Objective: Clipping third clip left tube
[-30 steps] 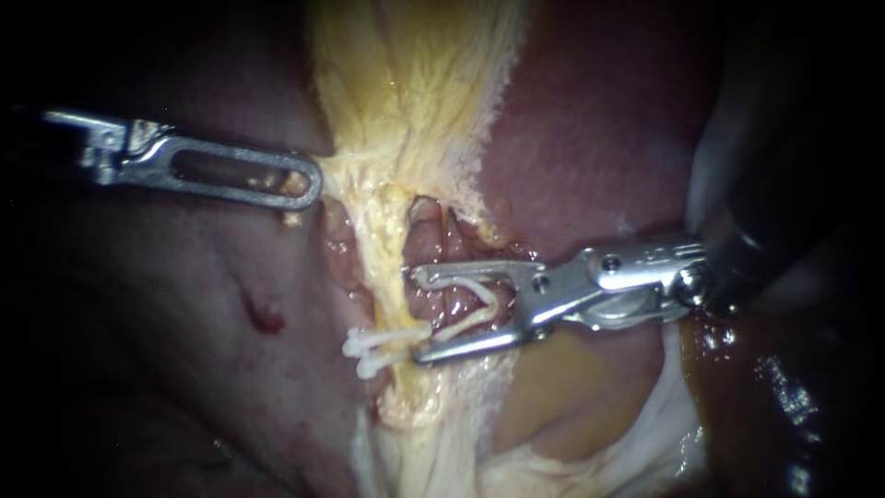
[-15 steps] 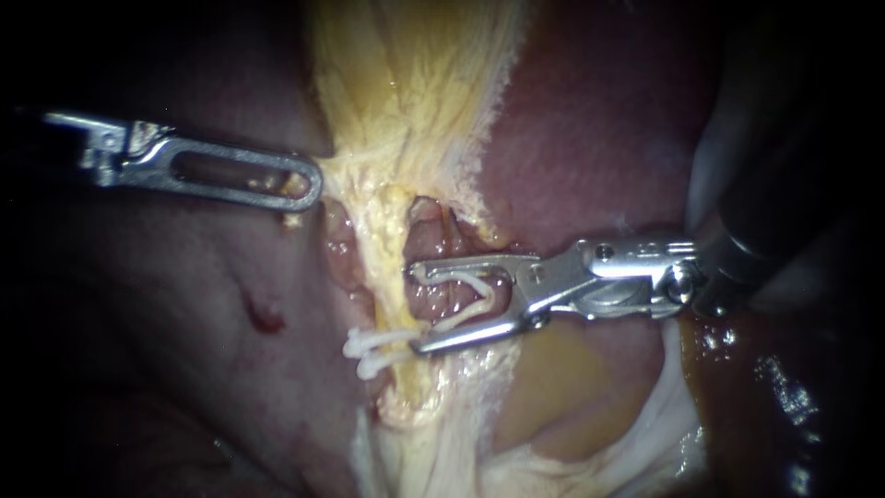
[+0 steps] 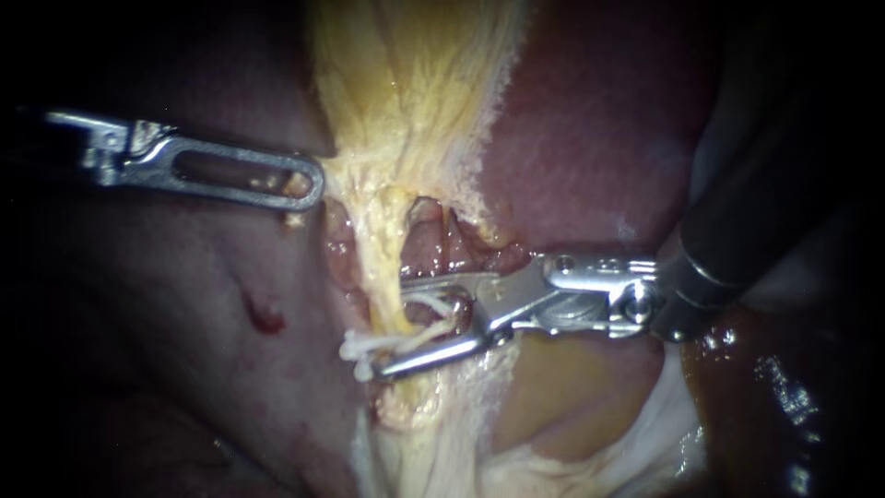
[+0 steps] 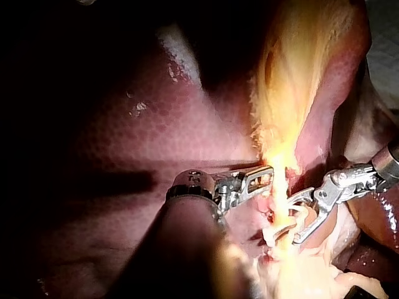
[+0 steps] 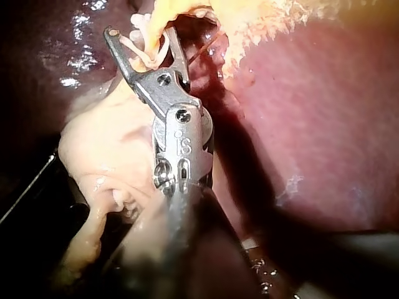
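Observation:
A pale yellow tube (image 3: 380, 263) runs down from the fatty tissue between the liver lobes. White clips (image 3: 361, 350) sit on it low down, their ends sticking out to the left. My right instrument (image 3: 392, 327) reaches in from the right. Its jaws stand apart around the tube just above those clips and hold a white clip (image 3: 433, 309), whose legs (image 5: 146, 53) lie along both jaws (image 4: 299, 218). My left instrument (image 3: 300, 183) has slotted jaws shut on the edge of the yellow tissue (image 4: 277, 165) and holds it to the left.
Dark red liver (image 3: 590, 138) lies on both sides. A small bleeding spot (image 3: 263, 318) marks the left lobe. Pale gallbladder tissue (image 3: 562, 397) lies under the right instrument's shaft (image 3: 737, 240).
My right instrument has slid left, so its jaws and the held clip now straddle the tube. The jaws stand a little closer together. The left instrument has stayed put.

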